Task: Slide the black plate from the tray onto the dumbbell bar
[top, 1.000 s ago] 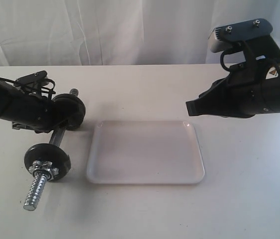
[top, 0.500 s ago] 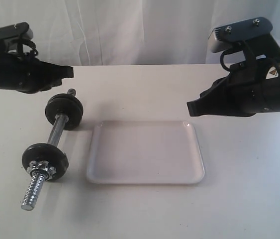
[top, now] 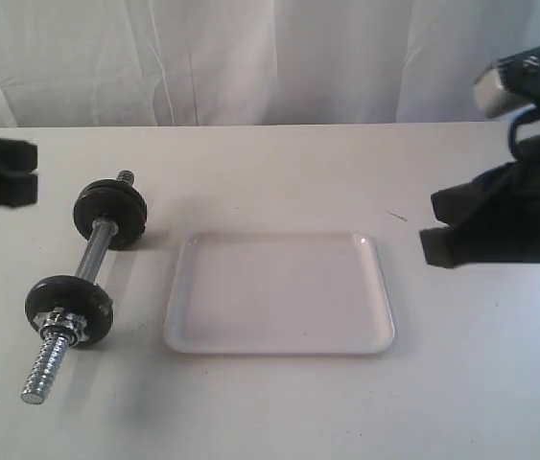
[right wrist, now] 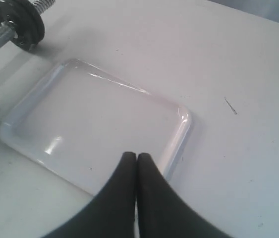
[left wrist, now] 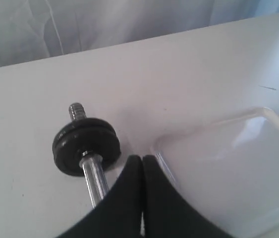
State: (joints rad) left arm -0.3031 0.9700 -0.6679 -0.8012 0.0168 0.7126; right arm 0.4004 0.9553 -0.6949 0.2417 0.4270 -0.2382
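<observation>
The white tray (top: 279,292) lies mid-table with nothing in it; no loose black plate shows anywhere. Left of it lies the chrome dumbbell bar (top: 92,257), carrying two black discs together at its far end and another (top: 68,310) by the silver nut at its near end. I cannot tell which disc is the task's plate. My left gripper (top: 32,172) hangs shut and empty at the left edge, clear of the bar. Over the table to the tray's right, my right gripper (top: 433,227) is shut and empty. The wrist views show both grippers (left wrist: 142,158) (right wrist: 137,156) with fingers pressed together.
A white curtain hangs behind the table. The bar's long threaded end (top: 44,369) points toward the front left. A small dark mark (top: 397,217) sits on the tabletop right of the tray.
My left gripper lifted away from the bar, shut and drew back to the left edge. The dumbbell shifted slightly left. My right gripper pulled back to the right.
</observation>
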